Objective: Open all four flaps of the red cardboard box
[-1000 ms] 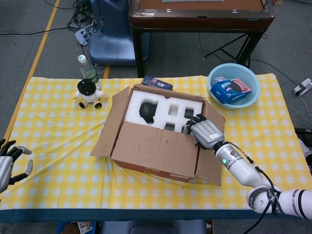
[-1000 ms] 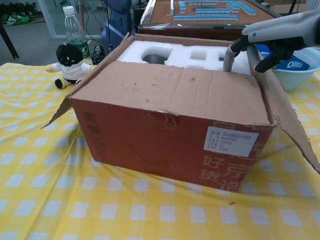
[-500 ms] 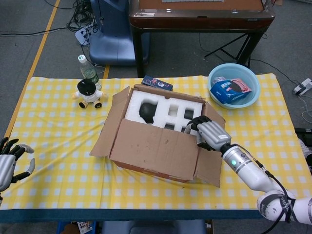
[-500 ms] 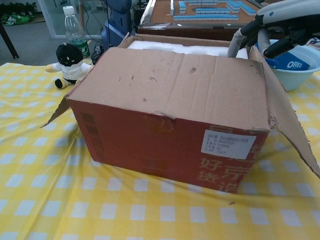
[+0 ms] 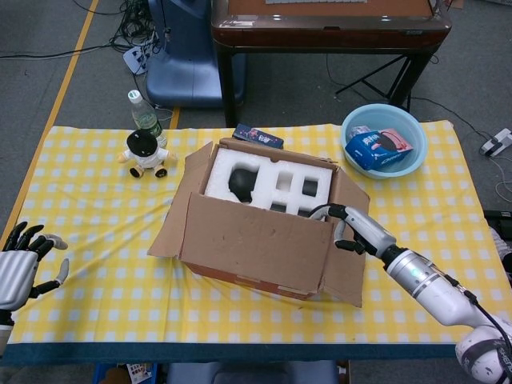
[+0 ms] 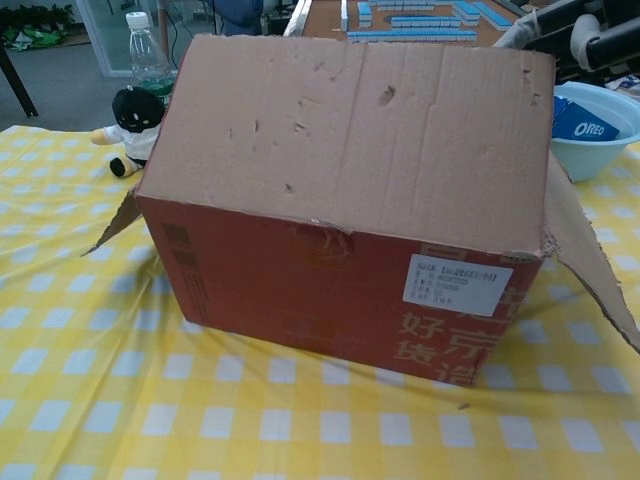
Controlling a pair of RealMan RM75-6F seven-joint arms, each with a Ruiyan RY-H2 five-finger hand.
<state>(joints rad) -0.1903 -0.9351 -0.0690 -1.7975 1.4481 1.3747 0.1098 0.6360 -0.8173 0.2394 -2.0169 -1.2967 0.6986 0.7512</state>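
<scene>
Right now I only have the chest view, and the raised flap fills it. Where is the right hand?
Observer: The right hand is at the near flap's right corner, fingertips at its edge. I cannot tell whether it grips.
Operator: And the left hand?
Observer: The left hand is well left of the red cardboard box, fingers spread, holding nothing.
Operator: What is inside?
Observer: White foam with dark items in its cutouts.

Right hand (image 5: 358,231): extended from lower right on a straightened forearm, fingers curled over the near flap's edge, lifting it. Left hand (image 5: 22,260): at far left edge, fingers spread, empty.
</scene>
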